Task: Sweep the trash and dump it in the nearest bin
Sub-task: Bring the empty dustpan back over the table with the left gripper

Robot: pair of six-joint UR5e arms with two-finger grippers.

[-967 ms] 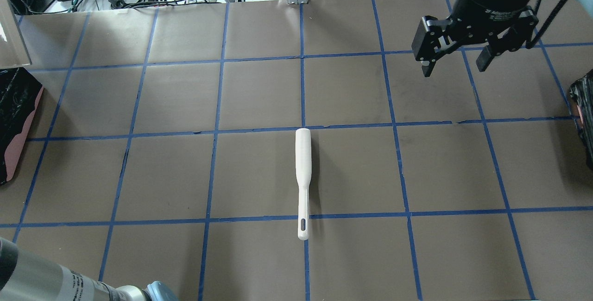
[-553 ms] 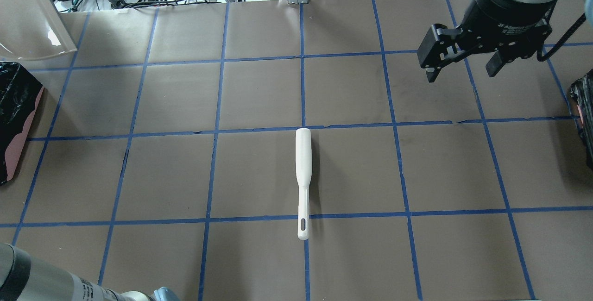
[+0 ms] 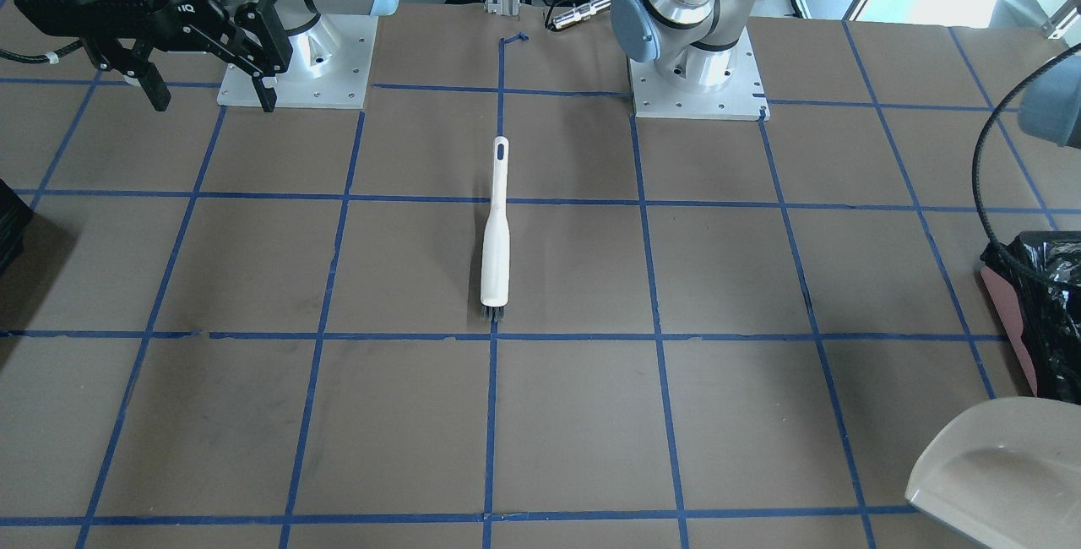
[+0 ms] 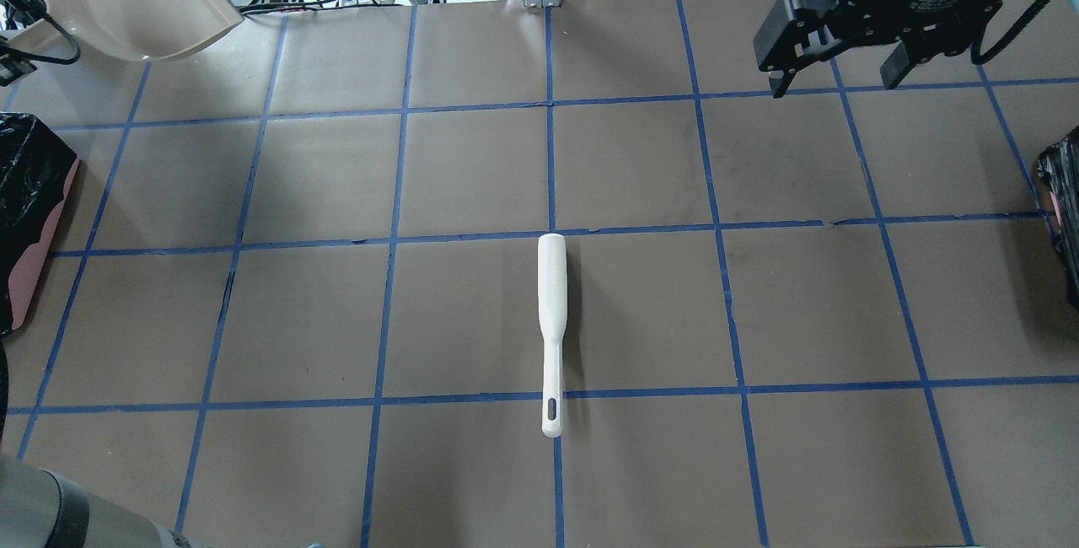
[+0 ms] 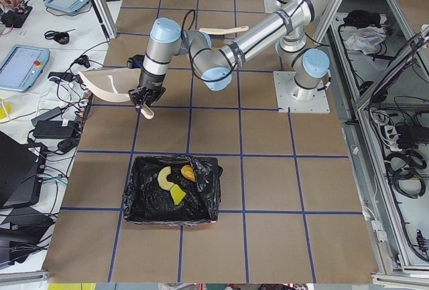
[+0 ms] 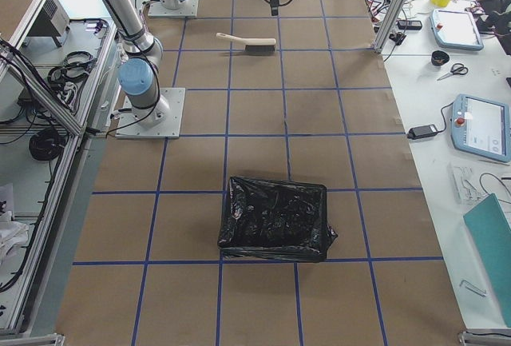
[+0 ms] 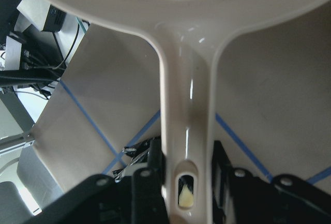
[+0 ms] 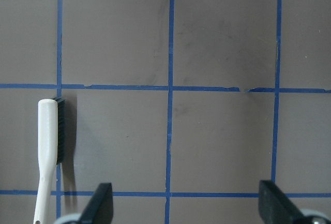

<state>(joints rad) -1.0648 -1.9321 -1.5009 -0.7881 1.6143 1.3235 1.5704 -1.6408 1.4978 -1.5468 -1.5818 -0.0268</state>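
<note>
My left gripper point(image 7: 183, 166) clamps the dustpan point(image 4: 126, 0) handle; the bin point(image 5: 201, 199) sits below, near those fingers, trash point(image 5: 165, 177) inside. The white brush point(image 4: 550, 312) lies well apart, between both grippers. My right gripper point(image 4: 832, 86) hangs over the table point(image 4: 472, 169), fingers spread wide.

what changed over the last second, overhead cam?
The dustpan, clamped in the left gripper, swung rightward, further into the view's top-left corner. The right gripper drifted up the view, toward the table's far edge, jaws open throughout. The white brush and the bin stayed put.
</note>
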